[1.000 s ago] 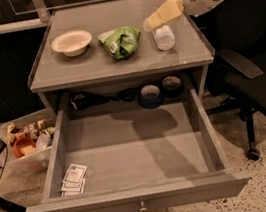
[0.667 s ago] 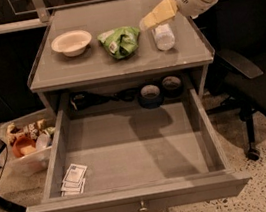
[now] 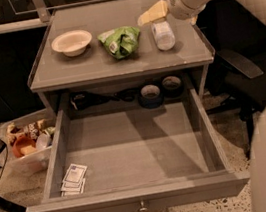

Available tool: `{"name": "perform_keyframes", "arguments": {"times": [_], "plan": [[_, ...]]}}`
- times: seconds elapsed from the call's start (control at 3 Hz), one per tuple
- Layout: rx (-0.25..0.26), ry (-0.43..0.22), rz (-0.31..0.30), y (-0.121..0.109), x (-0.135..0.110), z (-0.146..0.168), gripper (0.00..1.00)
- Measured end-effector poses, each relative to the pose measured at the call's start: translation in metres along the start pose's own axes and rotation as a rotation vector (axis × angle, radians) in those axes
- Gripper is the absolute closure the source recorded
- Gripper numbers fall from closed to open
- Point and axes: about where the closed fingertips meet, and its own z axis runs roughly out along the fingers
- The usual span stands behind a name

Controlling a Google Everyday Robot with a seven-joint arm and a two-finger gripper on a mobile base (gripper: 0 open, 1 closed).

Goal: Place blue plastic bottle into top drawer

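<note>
The blue plastic bottle (image 3: 163, 35), clear with a pale label, lies on the grey tabletop at the right side, next to the green snack bag (image 3: 120, 41). My gripper (image 3: 152, 14), with yellowish fingers, hangs just above the bottle's far end, reaching in from the upper right on the white arm. It holds nothing. The top drawer (image 3: 138, 200) is pulled wide open below the tabletop, with its small knob on the front panel and a flat grey bottom.
A cream bowl (image 3: 72, 41) sits at the tabletop's left. Small paper packets (image 3: 74, 179) lie in the drawer's front left corner. Tape rolls (image 3: 151, 94) sit in the back of the drawer. A bin of items (image 3: 28, 143) stands on the floor left; a black chair (image 3: 250, 78) right.
My gripper and arm have shifted left and down toward the bottle. The bottle, bag, bowl and drawer have not moved.
</note>
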Motion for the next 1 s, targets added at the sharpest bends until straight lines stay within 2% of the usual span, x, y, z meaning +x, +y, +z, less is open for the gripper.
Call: {"name": "perform_keyframes", "arguments": {"times": [0.33, 0.67, 1.0], "plan": [[0.074, 0.006, 0.078, -0.010, -0.007, 0.027, 0.00], [0.125, 0.014, 0.121, -0.015, -0.011, 0.050, 0.00], [0.161, 0.024, 0.136, -0.017, -0.014, 0.067, 0.00]]}}
